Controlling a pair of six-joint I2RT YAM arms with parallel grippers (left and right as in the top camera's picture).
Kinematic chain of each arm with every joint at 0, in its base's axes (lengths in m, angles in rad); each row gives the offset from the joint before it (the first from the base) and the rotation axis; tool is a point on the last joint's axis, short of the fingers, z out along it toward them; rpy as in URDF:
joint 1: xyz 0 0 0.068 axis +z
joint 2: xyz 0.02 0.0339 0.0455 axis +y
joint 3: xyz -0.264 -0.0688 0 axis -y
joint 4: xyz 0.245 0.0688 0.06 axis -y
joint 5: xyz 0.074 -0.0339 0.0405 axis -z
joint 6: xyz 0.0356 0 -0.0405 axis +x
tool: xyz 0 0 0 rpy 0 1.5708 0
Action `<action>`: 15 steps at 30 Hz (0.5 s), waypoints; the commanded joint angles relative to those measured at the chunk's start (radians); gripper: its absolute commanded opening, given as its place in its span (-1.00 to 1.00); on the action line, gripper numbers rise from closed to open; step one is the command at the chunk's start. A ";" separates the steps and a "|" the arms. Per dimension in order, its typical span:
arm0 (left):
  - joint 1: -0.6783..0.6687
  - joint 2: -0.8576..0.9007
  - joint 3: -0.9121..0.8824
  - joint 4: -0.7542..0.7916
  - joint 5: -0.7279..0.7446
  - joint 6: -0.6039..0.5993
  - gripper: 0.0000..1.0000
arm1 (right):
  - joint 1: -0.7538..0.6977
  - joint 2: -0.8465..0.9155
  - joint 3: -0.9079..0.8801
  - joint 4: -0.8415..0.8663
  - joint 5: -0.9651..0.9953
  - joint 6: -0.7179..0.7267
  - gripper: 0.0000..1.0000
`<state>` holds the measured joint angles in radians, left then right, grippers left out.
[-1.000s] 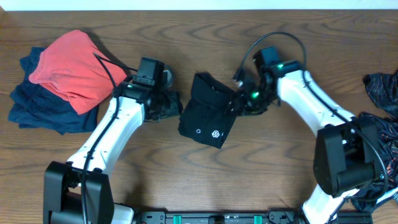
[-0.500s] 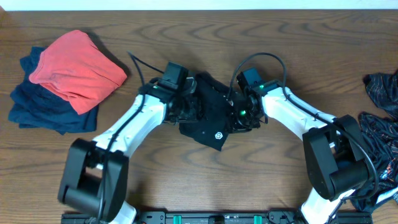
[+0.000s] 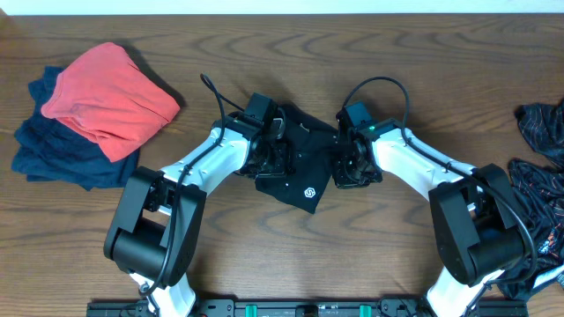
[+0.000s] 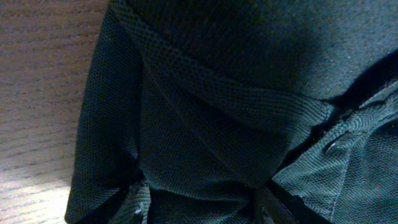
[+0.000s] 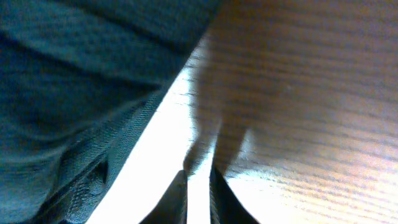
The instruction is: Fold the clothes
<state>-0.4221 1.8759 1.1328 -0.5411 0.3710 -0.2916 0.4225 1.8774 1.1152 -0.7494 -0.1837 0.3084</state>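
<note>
From overhead, the left gripper (image 3: 270, 157) is down on the left edge of the black shirt (image 3: 304, 172). Its fingers are lost against the dark cloth, so its width cannot be told here. The right gripper (image 3: 346, 165) sits at the shirt's right edge, touching it or just beside it. The shirt lies as a crumpled, roughly folded bundle at the middle of the wooden table (image 3: 291, 255), between the two grippers. A small white round logo (image 3: 309, 192) faces up near its front corner. At the far left a soft red garment (image 3: 110, 88) lies on a navy garment (image 3: 62, 154). At the right edge is a heap of dark clothes (image 3: 539, 132) with a faint sheen.

In the left wrist view the black shirt (image 4: 236, 74) fills nearly everything. It is a fine matte mesh knit, with a thick rolled fold running diagonally and a small dark button (image 4: 334, 147) on a stitched strip at the right. Grained table (image 4: 37, 93) shows at the left. The fingers cannot be made out in the dark, so I cannot tell how far apart they are or whether cloth is pinched.

In the right wrist view the right gripper (image 5: 198, 183) has its dark tips drawn almost together. Only a thin slit of bright table shows between them, with no cloth seen in it. The shirt (image 5: 74, 93) lies blurred to the left, and the table (image 5: 298, 93) is warm brown, grained and streaked with glare
</note>
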 commanded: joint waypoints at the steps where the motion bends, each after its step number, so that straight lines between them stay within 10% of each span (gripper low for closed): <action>1: -0.005 0.063 -0.020 -0.003 -0.069 -0.009 0.08 | -0.011 -0.044 0.015 0.002 -0.128 -0.071 -0.64; 6: -0.004 0.063 -0.020 -0.003 -0.069 -0.010 0.08 | -0.070 -0.135 0.039 0.020 -0.225 -0.079 -0.06; 15: -0.004 0.063 -0.020 -0.003 -0.069 -0.010 0.09 | -0.088 -0.154 0.038 0.066 -0.304 -0.085 -0.09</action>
<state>-0.4221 1.8759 1.1328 -0.5411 0.3710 -0.2920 0.3294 1.7256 1.1461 -0.6868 -0.4343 0.2420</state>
